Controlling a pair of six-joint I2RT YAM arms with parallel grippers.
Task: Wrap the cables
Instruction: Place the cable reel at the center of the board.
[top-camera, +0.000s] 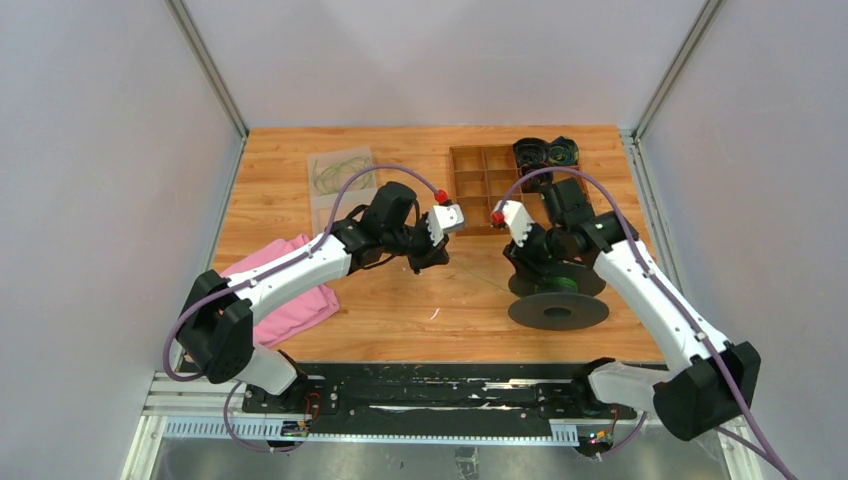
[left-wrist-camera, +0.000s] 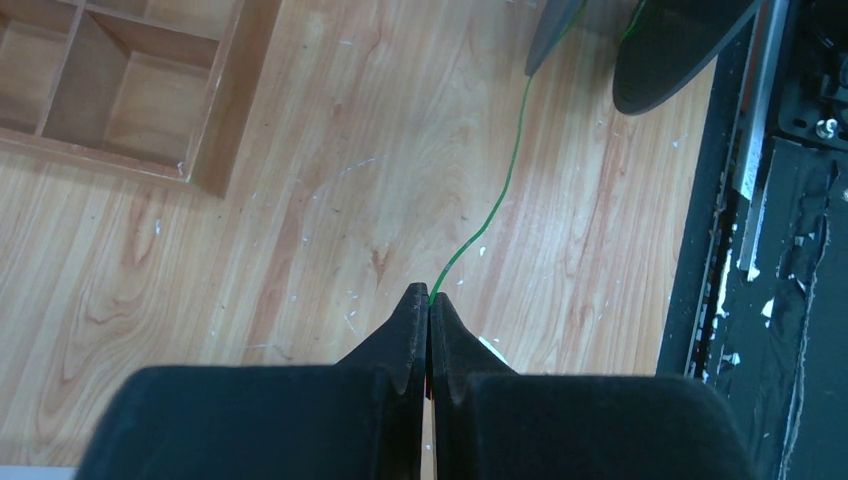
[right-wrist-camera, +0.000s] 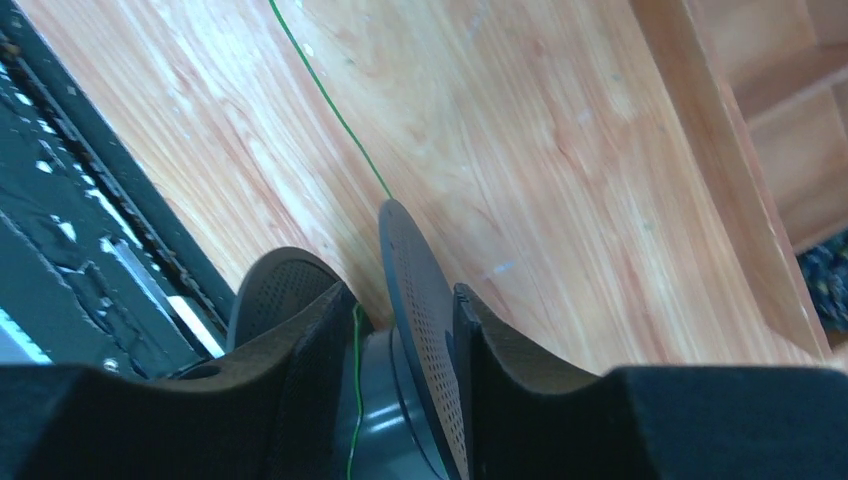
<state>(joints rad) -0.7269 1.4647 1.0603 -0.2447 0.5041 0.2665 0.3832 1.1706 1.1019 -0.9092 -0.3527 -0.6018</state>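
The left gripper (left-wrist-camera: 429, 300) is pinched together on the cable (left-wrist-camera: 505, 185), which runs from its tips toward one o'clock to the spool (top-camera: 558, 310). The right gripper (right-wrist-camera: 398, 292) straddles a spool flange, grip unclear.

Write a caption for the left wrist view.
Left end effector shut on the thin green cable running across the wooden table toward the black spool.

Lighting: even, bright, diffuse; faint shadows are cast on the table (top-camera: 400, 320). Near fingers (left-wrist-camera: 300, 420) (wrist views) are rendered soft.
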